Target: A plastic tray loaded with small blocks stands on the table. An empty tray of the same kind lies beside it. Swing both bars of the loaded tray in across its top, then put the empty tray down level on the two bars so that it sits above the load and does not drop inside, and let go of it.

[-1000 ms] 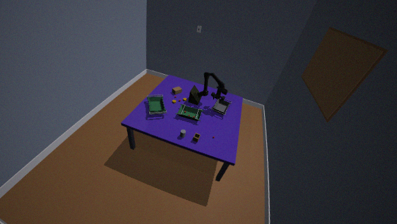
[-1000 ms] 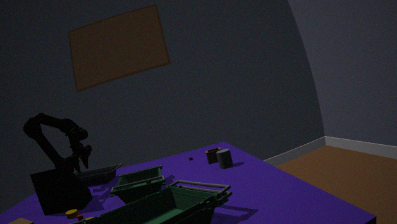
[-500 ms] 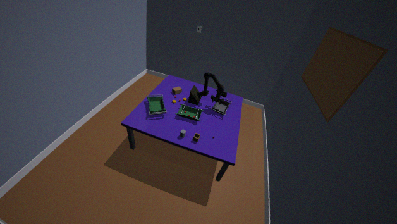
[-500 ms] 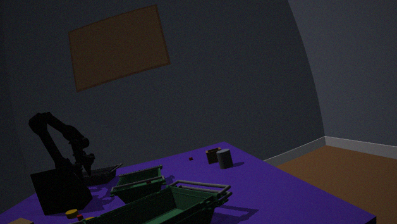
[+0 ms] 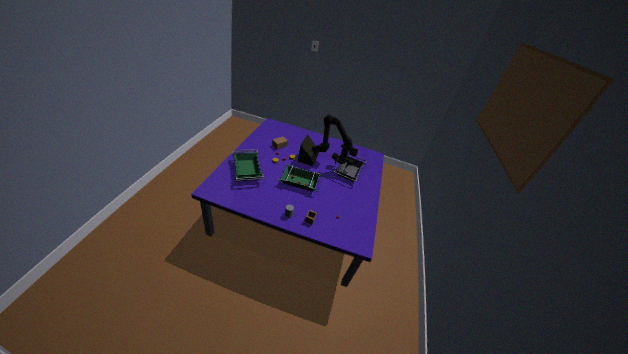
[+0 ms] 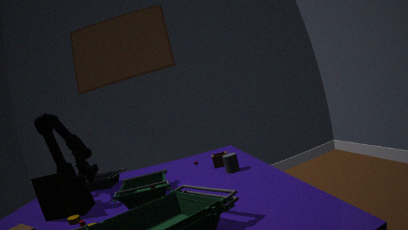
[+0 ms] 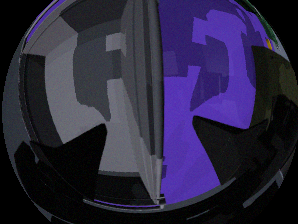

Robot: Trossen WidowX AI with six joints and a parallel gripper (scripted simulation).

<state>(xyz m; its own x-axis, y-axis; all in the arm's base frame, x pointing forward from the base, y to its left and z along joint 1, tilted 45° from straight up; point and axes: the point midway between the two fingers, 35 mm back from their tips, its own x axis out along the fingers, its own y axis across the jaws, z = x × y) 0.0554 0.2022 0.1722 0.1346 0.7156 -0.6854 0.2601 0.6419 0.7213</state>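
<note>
The loaded green tray (image 5: pixel 301 171) (image 6: pixel 143 197) stands mid-table with small red blocks (image 5: pixel 293 177) (image 6: pixel 153 186) inside. Its two wire bars lie across its top, near its ends. The empty grey tray (image 5: pixel 356 172) (image 6: pixel 105 182) (image 7: pixel 60 95) stands to the right of it in the top view, beside the arm. My gripper (image 7: pixel 149 124) (image 5: pixel 341 159) is open and low over the grey tray's side. In the wrist view the tray's long wall runs between the spread fingers, one finger over the tray's inside, the other over the table. Nothing is gripped.
Another green tray (image 5: pixel 247 166) (image 6: pixel 195 199) stands at the left with wire bars at its ends. A tan block (image 5: pixel 280 142), yellow discs (image 5: pixel 275 160) (image 6: pixel 73 219) and a dark wedge (image 5: pixel 308 151) lie near the arm. A grey cylinder (image 5: pixel 289 210) (image 6: pixel 230 163) and small open box (image 5: pixel 311 217) stand near the front edge.
</note>
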